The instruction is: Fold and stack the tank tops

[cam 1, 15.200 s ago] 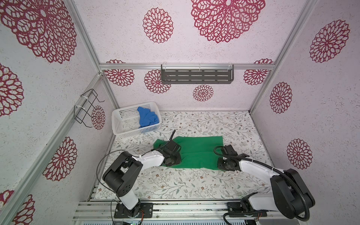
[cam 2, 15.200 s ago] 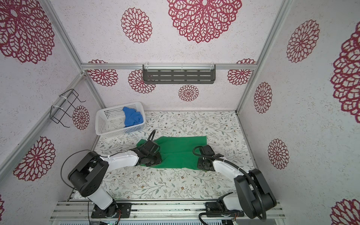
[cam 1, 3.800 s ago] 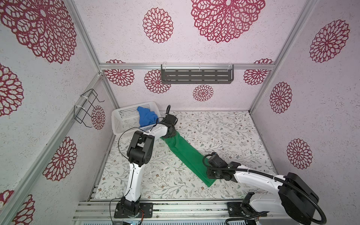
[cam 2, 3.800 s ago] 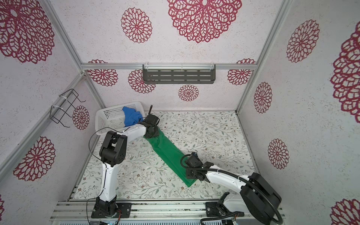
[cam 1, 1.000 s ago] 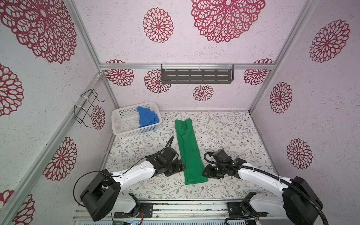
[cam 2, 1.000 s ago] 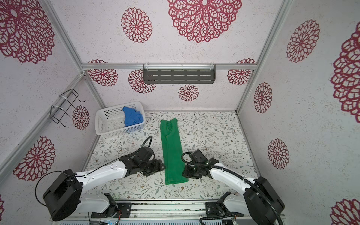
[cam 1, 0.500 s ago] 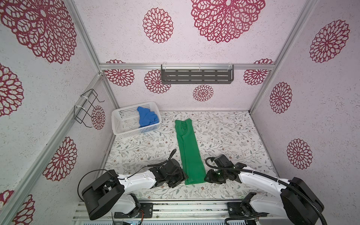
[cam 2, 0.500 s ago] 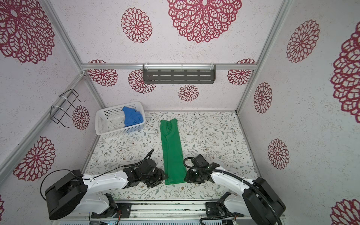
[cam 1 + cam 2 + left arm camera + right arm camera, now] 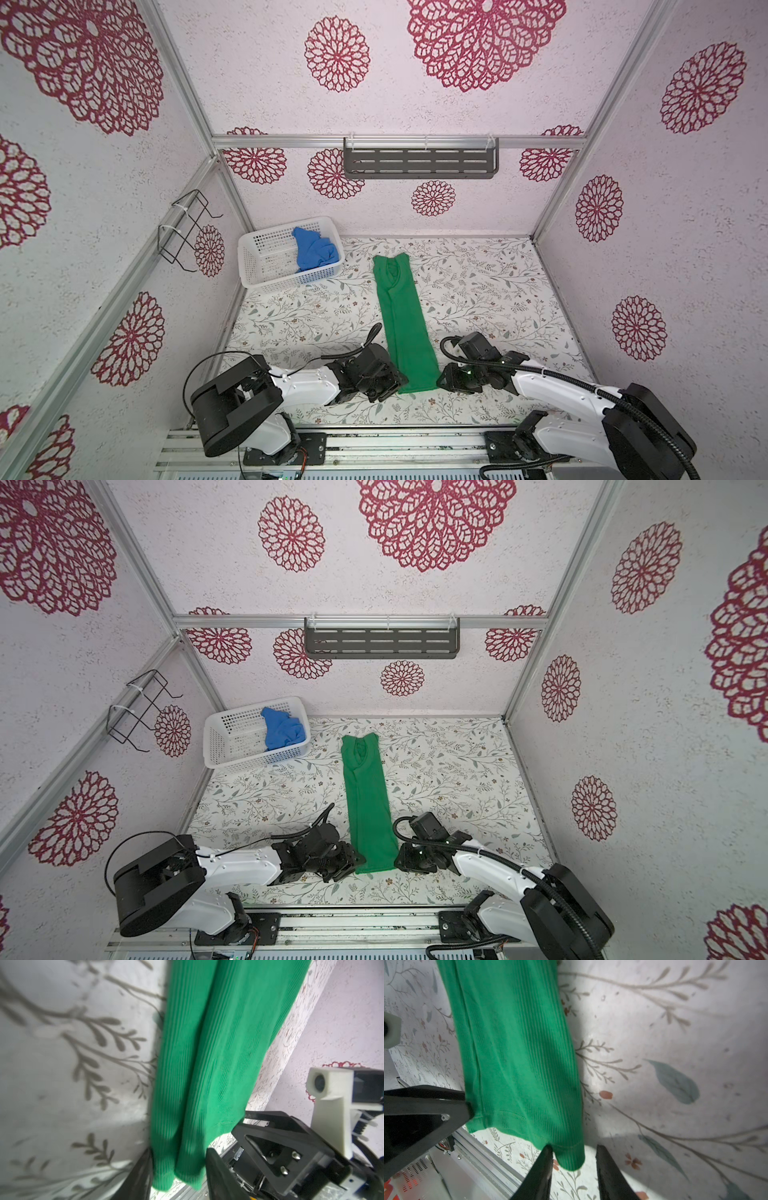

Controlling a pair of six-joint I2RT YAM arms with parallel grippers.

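The green tank top (image 9: 401, 316) (image 9: 368, 800) lies as a long narrow folded strip running from the back of the table to the front, hem nearest me. My left gripper (image 9: 395, 380) (image 9: 178, 1150) sits at the hem's left corner. Its jaws stand narrowly apart with the ribbed cloth (image 9: 187, 1084) filling the gap. My right gripper (image 9: 442, 380) (image 9: 574, 1147) is open at the hem's right corner. The corner tip lies between its fingers, with bare table beside it. The blue tank top (image 9: 313, 251) (image 9: 282, 729) lies crumpled in the white basket (image 9: 291, 280).
The basket stands at the back left corner. A grey slotted shelf (image 9: 419, 163) hangs on the back wall and a black wire rack (image 9: 187, 232) on the left wall. The metal front rail (image 9: 374, 444) runs just in front of both grippers.
Both grippers have slid toward the front along the green strip's sides to its near hem corners. The left jaws have opened wider around the cloth. The strip itself has gone from lying wide across the table to running narrow from back to front.
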